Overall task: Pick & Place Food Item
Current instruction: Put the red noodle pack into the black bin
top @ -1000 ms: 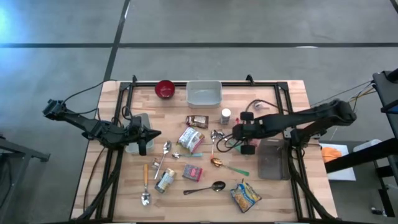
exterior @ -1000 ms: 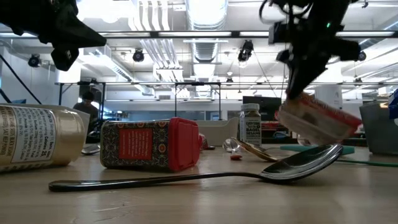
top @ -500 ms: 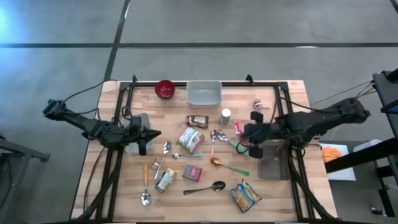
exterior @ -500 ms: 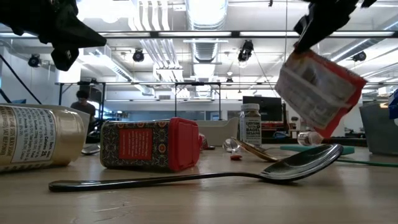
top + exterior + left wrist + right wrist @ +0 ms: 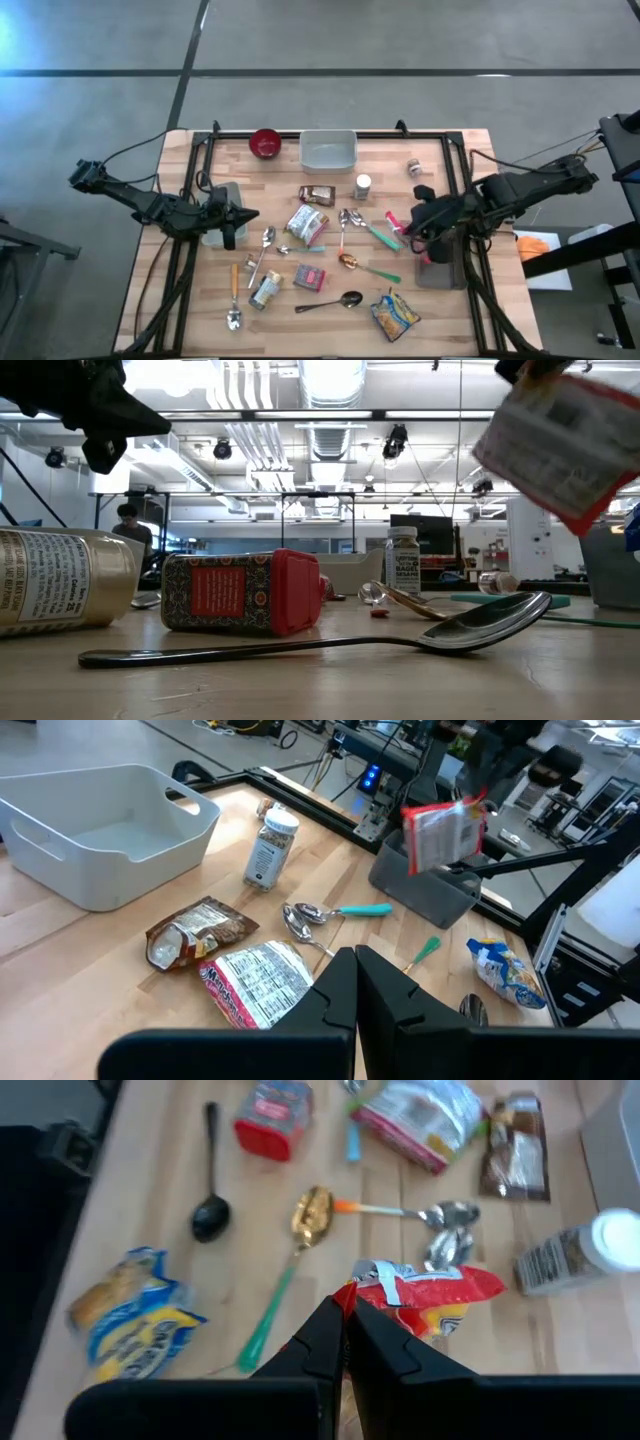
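Note:
A red and white food packet (image 5: 445, 832) hangs high above the table, beside the dark grey bin (image 5: 440, 265) at the table's right. My right gripper (image 5: 414, 231) is shut on it. The low view shows the packet (image 5: 565, 445) well above the spoons. My left gripper (image 5: 233, 226) is shut and empty near the table's left side, above the edge of a light grey bin. Other food items lie on the wood: a red-white pouch (image 5: 307, 224), a brown pouch (image 5: 317, 195) and a yellow-blue snack bag (image 5: 395, 315). My right gripper pinches the packet's crimped top edge (image 5: 368, 1276) between its two fingers. The fingers slant down from the table's right side. The packet hangs below them, tilted and clear of the table and the bin.
A white tub (image 5: 328, 150) and a red bowl (image 5: 265, 143) stand at the far edge, and a spice jar (image 5: 363, 186) stands near them. Several spoons, a red tin (image 5: 310, 277) and a teal-handled utensil (image 5: 382, 235) lie across the middle.
My right gripper has risen and drawn back toward the table's right edge, carrying the packet from above the spoons to beside the dark bin. The packet has gone up and hangs higher. The gripper stays shut on it.

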